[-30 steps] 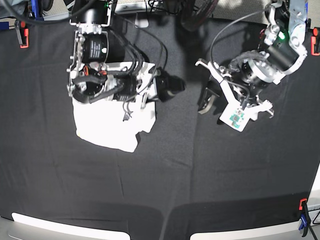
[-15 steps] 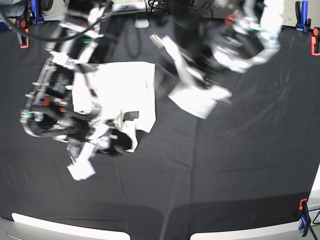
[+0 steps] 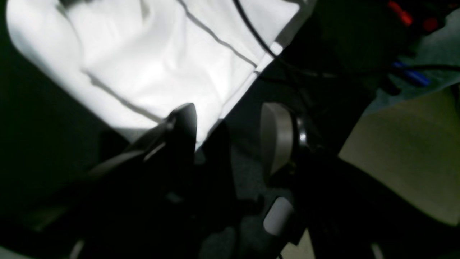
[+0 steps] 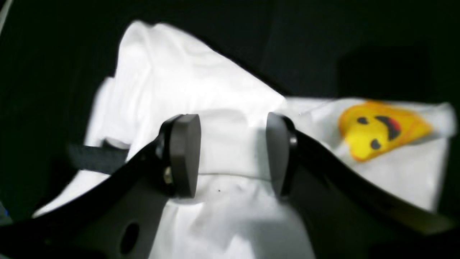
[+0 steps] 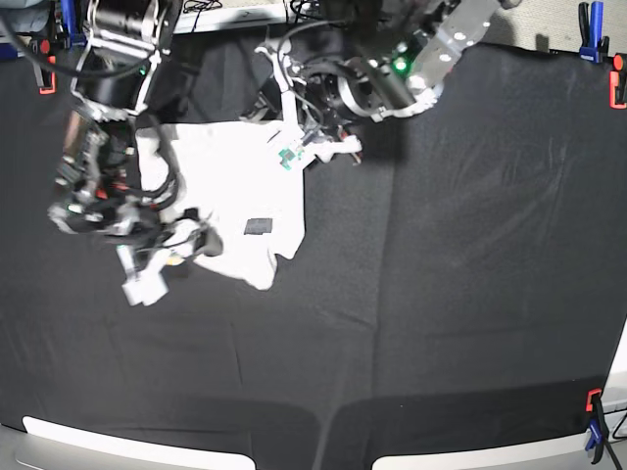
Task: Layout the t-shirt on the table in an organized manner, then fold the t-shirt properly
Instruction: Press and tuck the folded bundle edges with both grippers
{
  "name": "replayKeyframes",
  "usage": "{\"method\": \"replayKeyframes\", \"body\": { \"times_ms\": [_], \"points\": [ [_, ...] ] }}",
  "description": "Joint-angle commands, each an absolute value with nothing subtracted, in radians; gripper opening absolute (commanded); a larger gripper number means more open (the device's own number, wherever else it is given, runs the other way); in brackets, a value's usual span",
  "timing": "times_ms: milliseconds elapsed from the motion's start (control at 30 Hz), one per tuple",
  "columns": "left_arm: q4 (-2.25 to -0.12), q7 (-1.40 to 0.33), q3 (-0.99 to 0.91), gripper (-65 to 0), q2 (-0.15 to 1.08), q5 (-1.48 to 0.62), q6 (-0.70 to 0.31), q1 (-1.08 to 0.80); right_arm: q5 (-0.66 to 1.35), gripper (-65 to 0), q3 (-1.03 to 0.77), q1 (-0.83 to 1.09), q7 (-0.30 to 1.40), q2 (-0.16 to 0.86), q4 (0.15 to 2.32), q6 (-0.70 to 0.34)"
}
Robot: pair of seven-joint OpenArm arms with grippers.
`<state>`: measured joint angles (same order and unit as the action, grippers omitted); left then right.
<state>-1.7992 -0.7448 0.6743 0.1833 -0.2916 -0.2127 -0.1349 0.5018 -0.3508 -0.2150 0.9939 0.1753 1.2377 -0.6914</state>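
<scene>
The white t-shirt (image 5: 235,186) lies folded into a rough rectangle on the black table (image 5: 451,255), a small dark label (image 5: 258,226) facing up. My right gripper (image 5: 193,238) is at the shirt's lower left edge. In the right wrist view it (image 4: 231,154) stands open just over white cloth (image 4: 230,108), nothing pinched, with a yellow smiley print (image 4: 381,131) to its right. My left gripper (image 5: 281,110) hovers at the shirt's far right corner. It (image 3: 230,133) is open above that corner (image 3: 161,64) and the bare table.
Red clamps (image 5: 45,61) (image 5: 617,88) and blue clamps (image 5: 592,20) (image 5: 594,436) grip the table's edges. Cables (image 3: 251,39) hang over the shirt's corner in the left wrist view. A pale surface (image 3: 406,154) lies beyond the table's far edge.
The left arm swung from the table's right side to the shirt's far right corner. The right arm came off the shirt's top and dropped to its lower left edge, uncovering the shirt.
</scene>
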Motion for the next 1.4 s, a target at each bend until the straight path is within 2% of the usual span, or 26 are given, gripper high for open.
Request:
{"method": "replayKeyframes", "body": {
  "times_ms": [0,200,400,533,700,867,1167,1367],
  "points": [
    [-1.8,-0.705,0.676,-38.1,0.175,-0.304,-0.229,-0.126,0.519,-36.0,-0.338,-0.255,0.979,0.186,1.227,-0.698],
    [-1.732,-0.684,0.676,-38.1,0.174,-0.304,-0.236,-0.126,0.59,-36.0,-0.309,-0.363,1.053,0.186,1.24,-0.698],
    [-1.731,-0.68,0.676,-38.1,0.153,-0.304,-0.236,-0.099,0.512,-36.0,-0.368,-0.493,1.034,0.196,1.247,-0.698],
    [-1.731,-0.68,0.674,-38.1,0.113,-0.304,-0.213,-0.086,0.413,-35.9,-0.374,-0.49,0.942,0.237,1.234,-0.698],
    [-1.731,-0.69,0.674,-38.1,0.092,-0.304,-0.213,-0.086,0.411,-36.0,-0.373,-0.485,0.937,0.289,1.166,-0.698],
    [-1.7,-0.709,0.674,-38.1,0.092,-0.305,-0.212,-0.087,0.383,-36.0,-0.373,-0.485,0.825,0.332,1.055,-0.698],
    [-1.502,-0.657,0.674,-38.1,0.064,-0.222,-0.208,-0.078,0.373,-36.0,-0.373,-0.485,0.773,0.337,0.829,-0.698],
    [-1.497,-0.64,0.674,-38.1,0.056,-0.136,-0.181,-0.012,0.393,-36.0,-0.373,-0.463,0.851,0.344,0.779,-0.698]
  ]
}}
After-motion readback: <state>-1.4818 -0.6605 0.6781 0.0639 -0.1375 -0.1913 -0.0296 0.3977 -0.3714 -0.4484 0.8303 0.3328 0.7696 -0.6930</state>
